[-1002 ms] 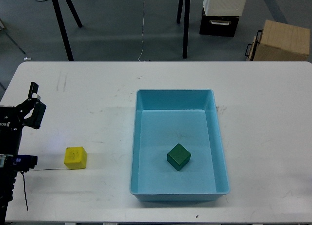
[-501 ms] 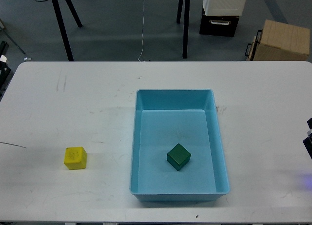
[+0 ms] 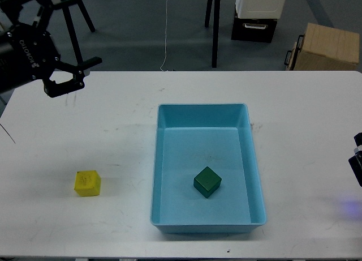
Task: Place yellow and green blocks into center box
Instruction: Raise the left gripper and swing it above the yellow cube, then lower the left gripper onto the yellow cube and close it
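Observation:
The yellow block (image 3: 87, 183) sits on the white table (image 3: 85, 131) at the left, well outside the box. The green block (image 3: 207, 182) lies inside the light blue box (image 3: 257, 176), toward its near half. My left gripper (image 3: 81, 74) is raised over the table's far left corner, open and empty, far from the yellow block. Only a small dark piece of my right gripper (image 3: 358, 162) shows at the right edge, and its fingers cannot be told apart.
Beyond the table's far edge are black stand legs (image 3: 72, 29), a white and black case (image 3: 257, 15) and a wooden cabinet (image 3: 325, 46) on the floor. A white cable (image 3: 166, 29) hangs down behind the table.
My left arm has come back into view and now stands high at the far left corner; one second ago it was low by the left edge. The blocks and box have not moved.

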`<state>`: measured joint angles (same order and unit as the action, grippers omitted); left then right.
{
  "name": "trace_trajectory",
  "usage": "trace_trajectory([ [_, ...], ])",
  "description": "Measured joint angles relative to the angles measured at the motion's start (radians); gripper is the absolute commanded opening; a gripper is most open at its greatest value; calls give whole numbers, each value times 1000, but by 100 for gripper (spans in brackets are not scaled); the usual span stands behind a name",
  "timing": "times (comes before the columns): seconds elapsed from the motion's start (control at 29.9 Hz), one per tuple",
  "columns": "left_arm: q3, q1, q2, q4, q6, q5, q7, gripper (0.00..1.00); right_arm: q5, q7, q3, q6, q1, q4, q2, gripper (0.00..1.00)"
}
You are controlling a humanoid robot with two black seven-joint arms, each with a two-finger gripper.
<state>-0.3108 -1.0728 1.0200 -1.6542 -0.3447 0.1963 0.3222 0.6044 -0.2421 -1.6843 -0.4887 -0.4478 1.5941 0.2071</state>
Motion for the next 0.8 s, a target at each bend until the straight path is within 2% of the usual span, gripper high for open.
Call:
trace_trajectory([
  [0.23,410,-317,-22,-6,17,-77,101,100,0,0,-1,0,-2,1,0,99],
  [0.37,711,-566,-114,-6,18,-146,113,100,0,0,5,0,-1,1,-4,99],
  [0.53,1064,-809,-346,9,31,-219,111,100,-1,0,6,0,0,1,-6,99],
  [0.63,1203,-866,-444,7,39,-280,107,100,-1,0,2,0,-1,4,-6,99],
  [0.8,1310,-858,-491,0,48,-360,103,100,-1,0,-3,0,-3,7,-5,99],
])
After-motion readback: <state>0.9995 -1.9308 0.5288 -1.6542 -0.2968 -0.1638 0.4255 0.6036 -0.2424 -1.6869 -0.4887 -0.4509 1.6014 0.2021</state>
